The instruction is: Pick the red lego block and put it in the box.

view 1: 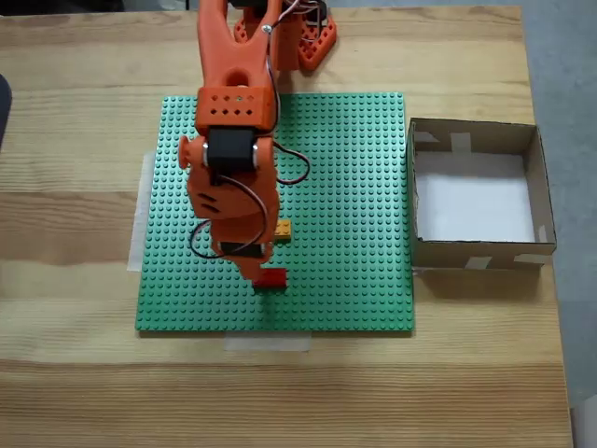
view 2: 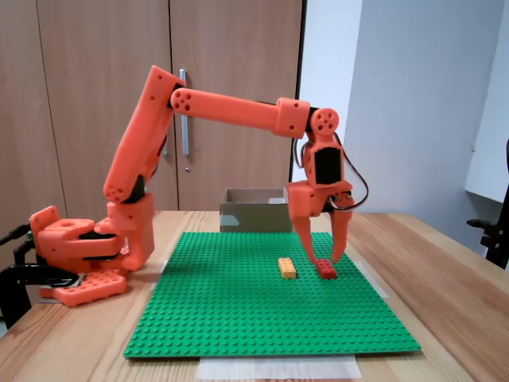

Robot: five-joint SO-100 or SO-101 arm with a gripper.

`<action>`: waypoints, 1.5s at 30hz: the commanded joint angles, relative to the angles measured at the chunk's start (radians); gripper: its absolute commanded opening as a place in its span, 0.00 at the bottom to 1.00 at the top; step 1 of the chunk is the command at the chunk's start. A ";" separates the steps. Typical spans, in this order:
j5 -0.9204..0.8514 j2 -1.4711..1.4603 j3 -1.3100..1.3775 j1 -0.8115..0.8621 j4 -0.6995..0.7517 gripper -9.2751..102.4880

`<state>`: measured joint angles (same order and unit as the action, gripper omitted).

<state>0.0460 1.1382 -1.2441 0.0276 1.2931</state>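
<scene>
Fixed view: hand (view 2: 324, 256) straddles red lego block (view 2: 326, 269).

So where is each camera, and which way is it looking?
A fixed view: up high, looking straight down on the green baseplate and the box; the orange arm shows from above.
Another fixed view: low at the table's edge, looking sideways; the whole arm and its base show.
Both fixed views share the hand open over the red lego block and the orange-yellow brick.
</scene>
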 commanded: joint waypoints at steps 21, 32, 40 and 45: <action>0.026 -0.097 0.130 -0.006 0.017 0.27; 0.032 -0.097 0.133 -0.017 0.020 0.26; 0.032 -0.130 0.133 -0.038 0.009 0.25; 0.026 -0.141 0.132 -0.044 -0.003 0.25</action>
<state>0.0721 0.9894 -1.1459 -0.0061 1.2962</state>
